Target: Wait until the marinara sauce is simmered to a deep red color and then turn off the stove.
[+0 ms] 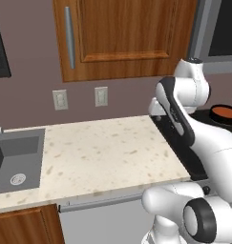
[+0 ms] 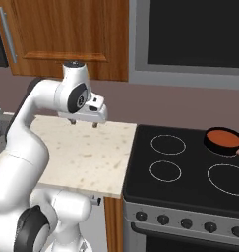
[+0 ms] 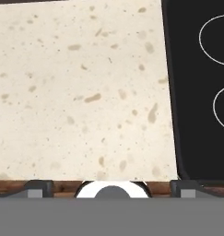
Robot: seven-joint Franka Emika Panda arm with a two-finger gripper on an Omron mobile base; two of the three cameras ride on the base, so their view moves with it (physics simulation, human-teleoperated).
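Waiting step, basically: the gripper (image 2: 82, 121) was parked empty, fingers apart, over the counter (image 2: 81, 152). The marinara sauce (image 2: 223, 138), far right, looked orange-red. The stove (image 2: 190, 172) knobs would be needed next.

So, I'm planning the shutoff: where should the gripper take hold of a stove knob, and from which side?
Grip a knob by its round rim, coming straight at the stove's front panel. The knobs are small dark discs facing outward in a row. The gripper hangs over the counter, left of the stove.
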